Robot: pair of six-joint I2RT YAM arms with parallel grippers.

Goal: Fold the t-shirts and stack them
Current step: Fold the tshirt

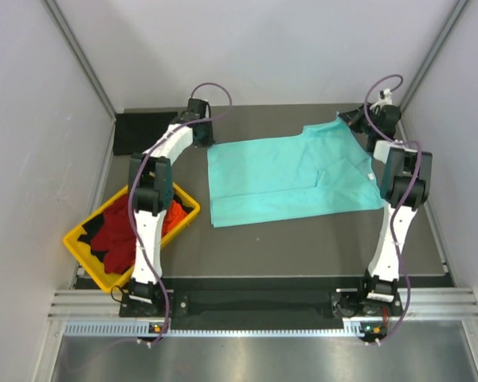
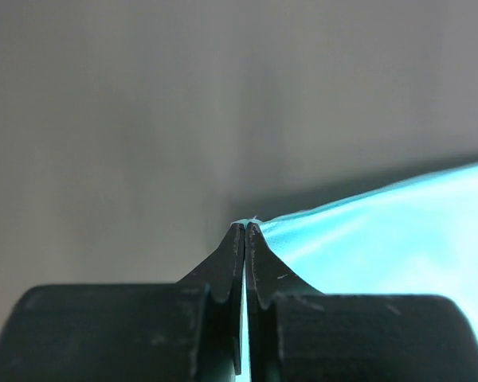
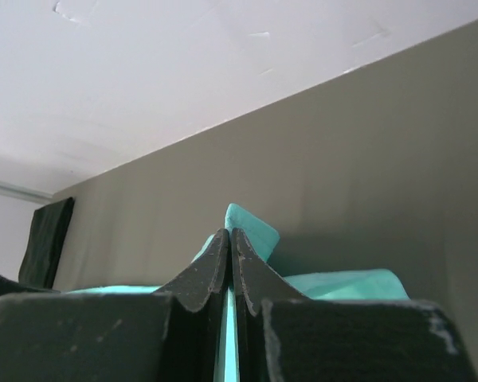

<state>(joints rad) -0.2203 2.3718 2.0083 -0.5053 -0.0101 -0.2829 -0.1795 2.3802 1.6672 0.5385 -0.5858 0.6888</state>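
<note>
left gripper (image 2: 245, 228) pinching mint-teal t-shirt (image 1: 287, 175), right gripper (image 3: 229, 233) likewise, yellow tray (image 1: 73, 243) only overhead

Mint-teal t-shirt (image 1: 287, 175) lying spread mostly flat across middle of dark table (image 1: 303, 247), fold line running along its near edge. Far-left corner being pinched by left gripper (image 2: 245, 227), far-right corner by right gripper (image 3: 229, 232), bunching upward. Red t-shirt (image 1: 119, 231) lying crumpled in yellow tray (image 1: 80, 247) at near left. Orange t-shirt (image 1: 175, 213) peeking out on its right. Black t-shirt (image 1: 114, 212) showing underneath.
</note>
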